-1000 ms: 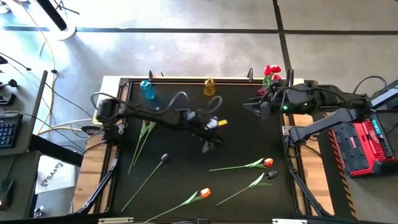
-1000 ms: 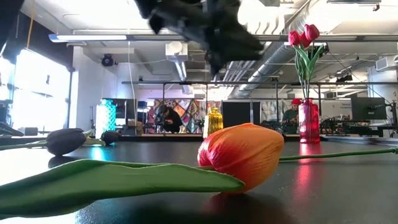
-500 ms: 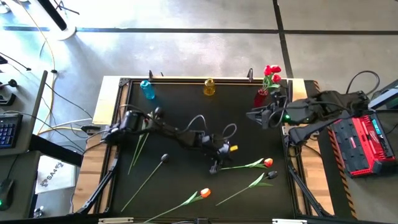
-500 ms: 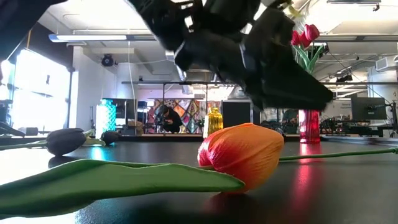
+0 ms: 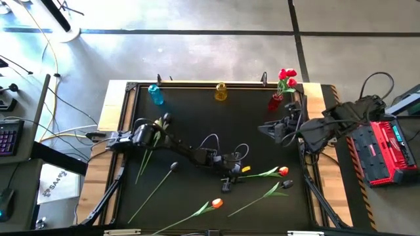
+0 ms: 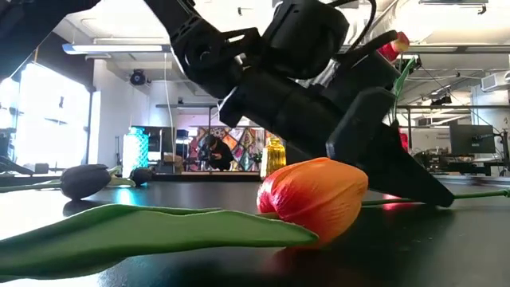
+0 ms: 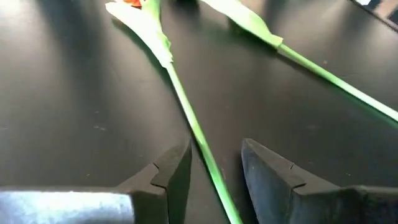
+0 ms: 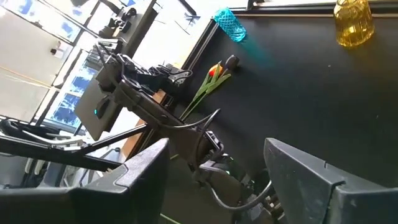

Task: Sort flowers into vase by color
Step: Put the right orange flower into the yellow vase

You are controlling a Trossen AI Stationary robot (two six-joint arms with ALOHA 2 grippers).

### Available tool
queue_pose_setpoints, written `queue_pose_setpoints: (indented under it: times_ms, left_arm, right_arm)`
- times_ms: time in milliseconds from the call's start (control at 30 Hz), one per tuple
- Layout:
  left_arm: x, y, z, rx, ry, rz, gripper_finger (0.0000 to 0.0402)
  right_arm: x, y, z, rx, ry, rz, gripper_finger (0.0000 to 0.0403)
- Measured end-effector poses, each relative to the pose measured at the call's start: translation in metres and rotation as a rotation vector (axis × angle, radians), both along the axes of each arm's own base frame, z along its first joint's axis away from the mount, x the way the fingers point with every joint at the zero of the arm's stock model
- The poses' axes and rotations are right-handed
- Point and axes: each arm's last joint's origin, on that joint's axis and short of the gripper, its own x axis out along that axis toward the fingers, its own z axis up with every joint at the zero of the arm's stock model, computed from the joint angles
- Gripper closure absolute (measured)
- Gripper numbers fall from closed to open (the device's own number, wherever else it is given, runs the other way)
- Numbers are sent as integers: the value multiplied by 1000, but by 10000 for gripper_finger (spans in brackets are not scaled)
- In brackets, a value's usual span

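1. The left gripper [image 5: 228,181] is low over the black table [image 5: 190,124], near its middle. Its two dark fingers [image 7: 168,177] stand apart, one on each side of a thin green stem [image 7: 199,140], and they are not yet closed on it.
2. This stem seems to belong to the red-headed artificial tulip [image 5: 283,171] that lies on the table, right of the gripper.
3. To do this step well, I think the fingers must go down until the stem is fully between them, then close slowly, so the thin stem does not roll away.
4. The grip should be on the bare stem, not on the narrow leaf [image 7: 146,25].
5. The red glass vase [image 5: 274,102] at the back right already holds red tulips, so this flower probably goes there.
6. The right gripper [image 5: 268,128] waits partly open at the right side of the table.
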Motion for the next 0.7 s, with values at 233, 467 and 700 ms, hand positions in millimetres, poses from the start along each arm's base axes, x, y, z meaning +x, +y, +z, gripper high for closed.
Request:
queue_pose_setpoints:
  times_ms: [233,467,700]
  left_arm:
    - [-1,1,-3,38,34,67,287]
    - [-2,4,-4,-45,69,102,391]
    - [-3,14,15,-93,83,122,399]
  right_arm:
    - [17,9,-10,14,43,-8,155]
    - [25,15,-13,22,30,-18,155]
    - [23,23,-13,-12,14,-11,155]
